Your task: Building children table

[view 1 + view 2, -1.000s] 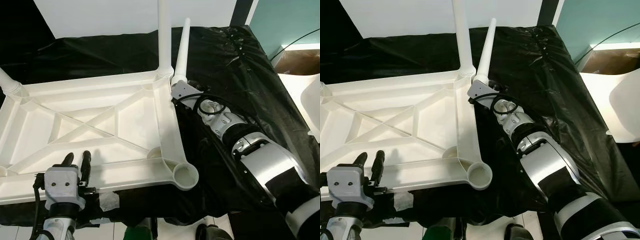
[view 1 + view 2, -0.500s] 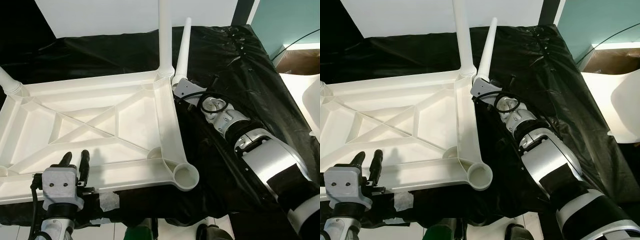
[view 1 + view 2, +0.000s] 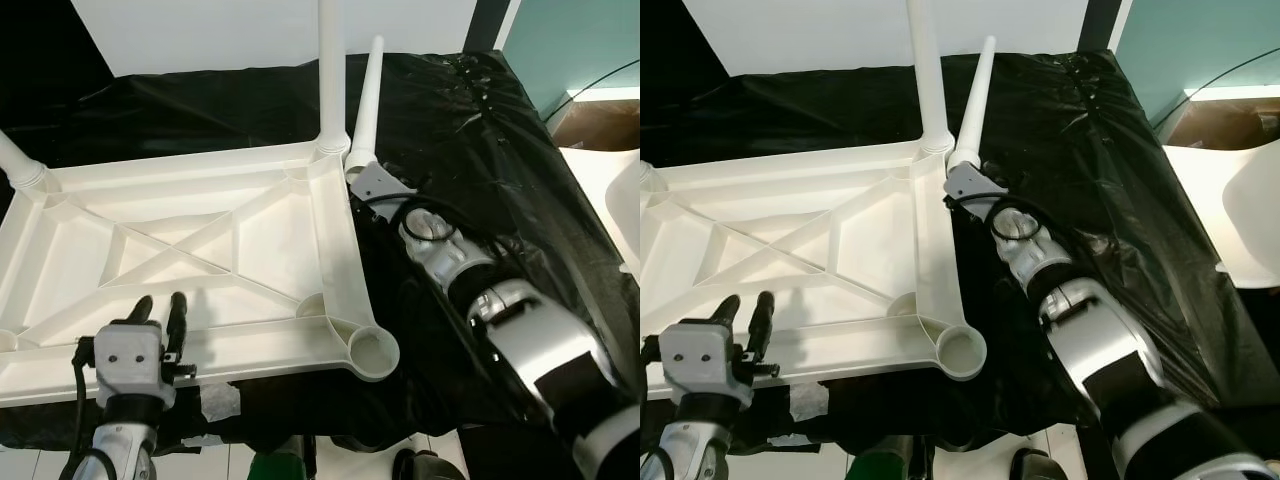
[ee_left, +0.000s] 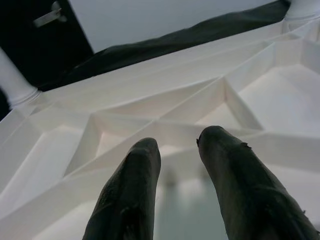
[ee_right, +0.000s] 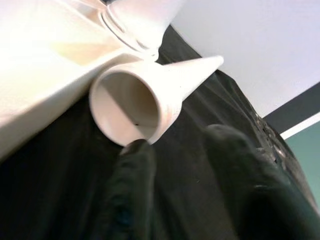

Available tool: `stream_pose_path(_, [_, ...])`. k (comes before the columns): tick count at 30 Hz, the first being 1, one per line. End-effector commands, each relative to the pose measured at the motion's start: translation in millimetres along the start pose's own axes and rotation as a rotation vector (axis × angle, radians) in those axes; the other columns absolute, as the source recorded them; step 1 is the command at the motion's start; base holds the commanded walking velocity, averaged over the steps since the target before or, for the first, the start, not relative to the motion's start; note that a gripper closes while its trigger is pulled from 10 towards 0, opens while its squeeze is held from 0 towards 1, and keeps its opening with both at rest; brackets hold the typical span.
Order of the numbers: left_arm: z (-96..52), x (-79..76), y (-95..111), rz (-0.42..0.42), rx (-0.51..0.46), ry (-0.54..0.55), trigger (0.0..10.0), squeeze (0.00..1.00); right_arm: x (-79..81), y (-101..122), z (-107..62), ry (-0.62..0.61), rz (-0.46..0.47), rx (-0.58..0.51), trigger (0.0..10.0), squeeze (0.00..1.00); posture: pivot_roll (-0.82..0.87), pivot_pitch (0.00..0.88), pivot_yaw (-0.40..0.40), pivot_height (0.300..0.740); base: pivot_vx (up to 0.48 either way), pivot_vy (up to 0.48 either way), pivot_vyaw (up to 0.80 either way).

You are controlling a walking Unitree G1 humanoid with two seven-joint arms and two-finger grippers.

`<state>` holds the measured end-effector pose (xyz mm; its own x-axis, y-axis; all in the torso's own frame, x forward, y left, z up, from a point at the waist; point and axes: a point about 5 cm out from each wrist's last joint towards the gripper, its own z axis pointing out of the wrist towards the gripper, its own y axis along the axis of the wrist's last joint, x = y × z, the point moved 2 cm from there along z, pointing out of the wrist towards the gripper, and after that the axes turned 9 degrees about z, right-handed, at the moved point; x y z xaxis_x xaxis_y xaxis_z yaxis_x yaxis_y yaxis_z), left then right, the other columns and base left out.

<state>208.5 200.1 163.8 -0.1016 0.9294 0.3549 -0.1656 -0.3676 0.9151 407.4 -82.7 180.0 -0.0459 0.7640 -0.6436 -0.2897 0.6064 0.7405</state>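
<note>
Right tool (image 5: 175,165) closer beside loose leg (image 3: 366,105)

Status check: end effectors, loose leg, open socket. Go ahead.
Left end effector open, over tabletop near edge. Right end effector open at loose leg, not gripping. Corner socket empty, unobstructed.

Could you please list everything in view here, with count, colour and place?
Tabletop: one, white, upside down on the black sheet, ribs showing.
Fitted legs: two, white, standing in the far corner sockets.
Loose leg: one, white, lying on the sheet beside the far right corner.
Empty socket: one, white, near right corner.
Black sheet: one, covering the work surface.
Left gripper: fingers open, over the tabletop's near edge.
Right gripper: fingers open, at the loose leg's wide end.
</note>
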Motion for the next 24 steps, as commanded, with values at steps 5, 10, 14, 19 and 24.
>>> stream_pose_path(5, [13.1, -1.5, -6.3, -0.033, -0.002, 0.077, 10.0, 0.00, -15.2, 8.8, -10.7, -0.128, 0.052, -0.090, 10.0, 0.00, 0.21, 0.098, 0.054, 0.740, 0.000, 0.000, 0.00])
stream_pose_path(10, [24.8, -6.3, -5.6, -0.042, -0.023, 0.072, 10.0, 0.00, -27.7, 6.5, -13.7, -0.191, 0.064, -0.111, 10.0, 0.00, 0.19, 0.082, 0.059, 0.740, 0.000, 0.000, 0.00])
stream_pose_path(14, [32.3, -2.4, -5.8, -0.047, -0.040, 0.096, 10.0, 0.00, -35.1, 6.3, -25.1, -0.253, 0.113, -0.145, 10.0, 0.00, 0.14, 0.054, 0.073, 0.740, 0.000, 0.000, 0.00])
stream_pose_path(19, [39.8, 1.8, -10.1, -0.067, -0.047, 0.122, 10.0, 0.00, -36.5, 4.3, -48.3, -0.304, 0.189, -0.165, 10.0, 0.00, 0.10, 0.036, 0.085, 0.740, 0.000, 0.000, 0.00])
stream_pose_path(24, [45.4, 1.1, -13.6, -0.075, -0.047, 0.137, 10.0, 0.00, -32.6, 3.0, -60.5, -0.298, 0.281, -0.152, 10.0, 0.00, 0.07, 0.026, 0.093, 0.740, 0.000, 0.000, 0.00])
